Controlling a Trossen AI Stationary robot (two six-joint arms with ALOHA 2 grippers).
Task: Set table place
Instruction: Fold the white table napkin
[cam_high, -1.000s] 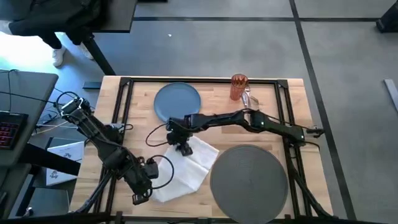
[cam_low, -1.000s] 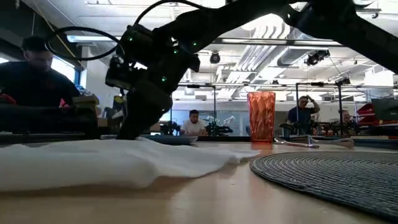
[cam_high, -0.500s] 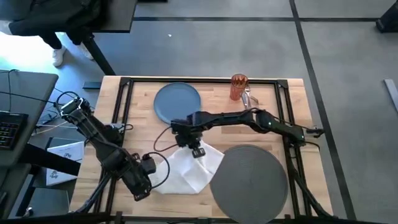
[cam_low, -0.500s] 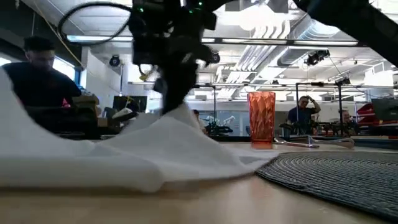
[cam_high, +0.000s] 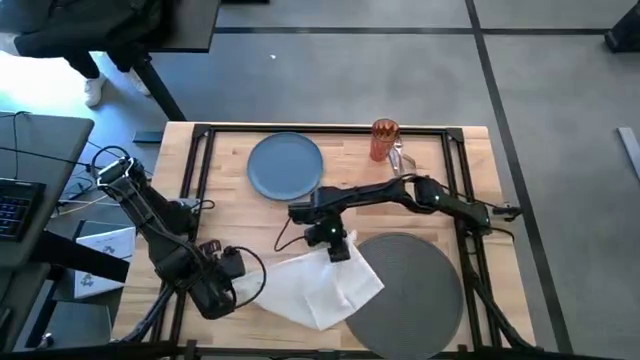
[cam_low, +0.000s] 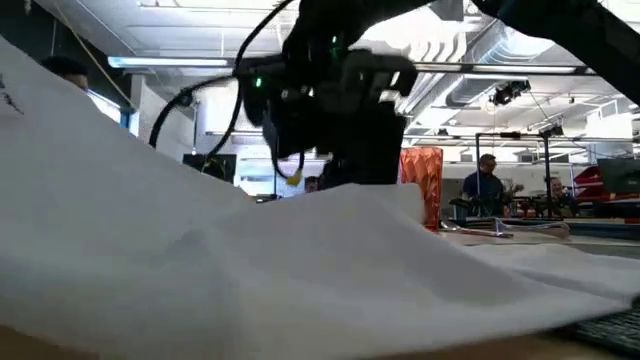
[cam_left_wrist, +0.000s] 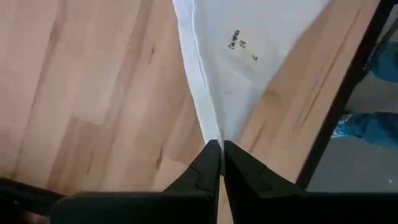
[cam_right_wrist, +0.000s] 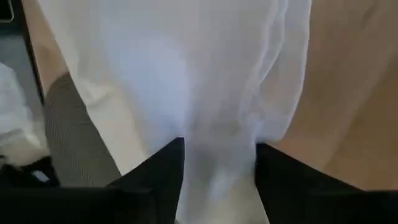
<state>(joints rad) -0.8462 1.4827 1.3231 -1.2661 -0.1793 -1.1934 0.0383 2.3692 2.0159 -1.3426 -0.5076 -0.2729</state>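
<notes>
High view: right gripper (cam_high: 335, 243) sits mid-table, fingers clamped on a bunched fold of the white napkin (cam_high: 325, 285). Right wrist view confirms it: cloth pinched between the two dark fingers (cam_right_wrist: 163, 168). Napkin hangs from that pinch and trails toward the front edge of the table (cam_high: 225, 165), its right corner draped over the left rim of the grey mat (cam_high: 410, 290). Left gripper (cam_high: 215, 293) is at the front-left, just beside the napkin's left corner; its wrist view shows fingertips (cam_left_wrist: 210, 163) pressed together with the cloth's point meeting them. Whether cloth is actually caught in there, I cannot tell. Key relation: napkin's long axis runs left-front to right, spanning the two grippers, with the mat directly right of the right gripper. Right arm is the nearer one to the mat. Blue plate (cam_high: 286, 166) and orange tumbler (cam_high: 383, 140) sit at the far side, well apart from the cloth.
</notes>
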